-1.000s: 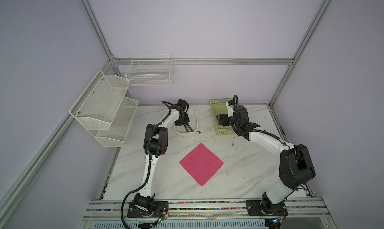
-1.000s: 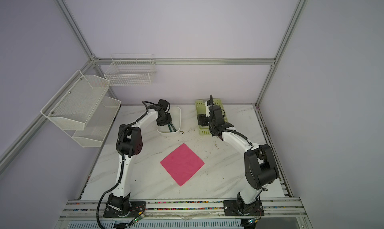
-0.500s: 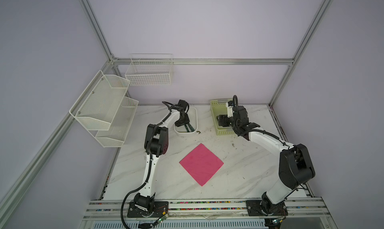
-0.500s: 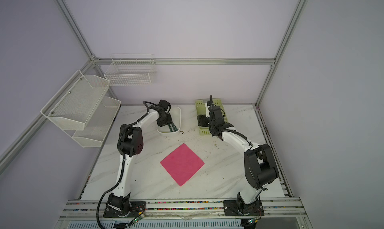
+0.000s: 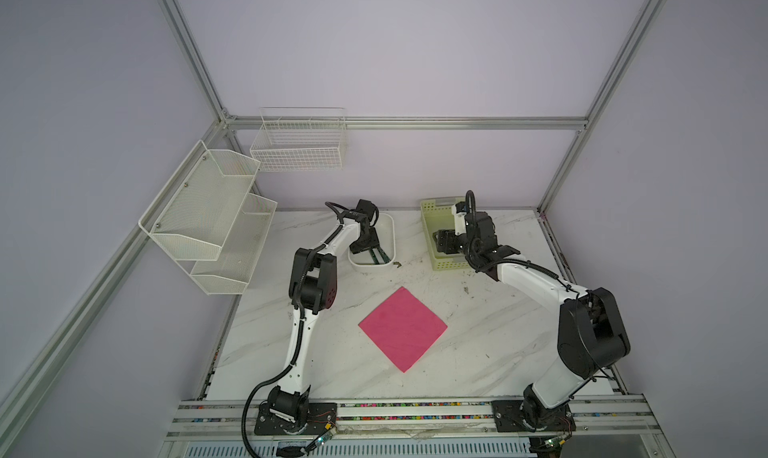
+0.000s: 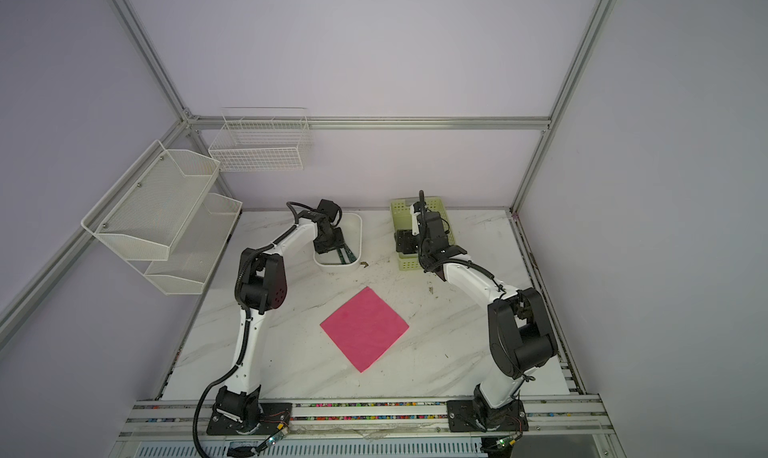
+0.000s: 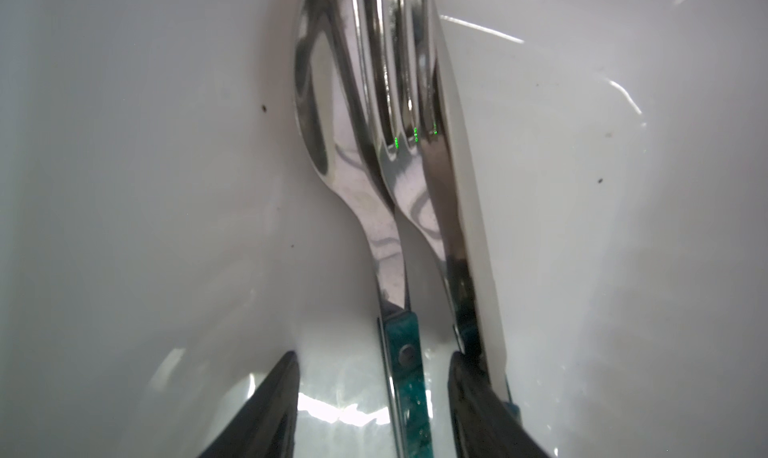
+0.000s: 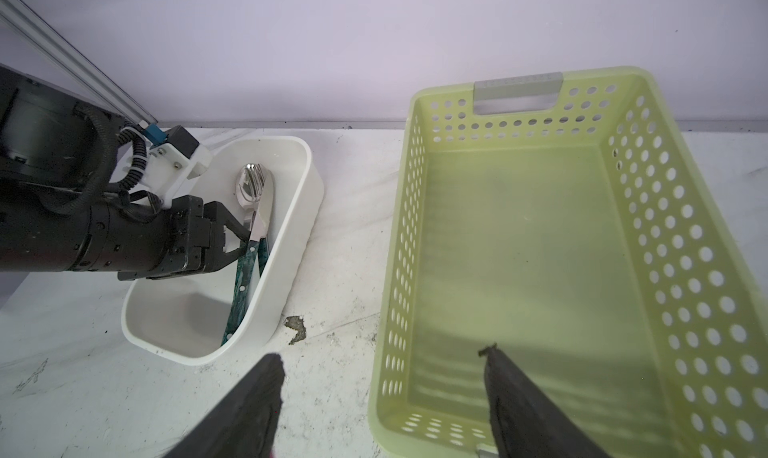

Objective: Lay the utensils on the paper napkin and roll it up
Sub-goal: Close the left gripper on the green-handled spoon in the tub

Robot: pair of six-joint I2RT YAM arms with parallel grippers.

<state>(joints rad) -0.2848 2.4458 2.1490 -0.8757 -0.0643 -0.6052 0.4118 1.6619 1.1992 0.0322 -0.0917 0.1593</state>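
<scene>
In white bin (image 8: 303,227), left tool (image 7: 374,354) open, straddling utensils (image 7: 390,211); right tool (image 8: 382,352) open.

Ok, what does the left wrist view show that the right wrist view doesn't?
Only the left wrist view: a close-up of the fork tines and spoon bowl, with the left gripper open around the spoon's teal handle. Only the right wrist view: the empty green basket, the open right gripper, the table, and the left gripper seen from outside. Both: the utensils lying in the white bin.
</scene>
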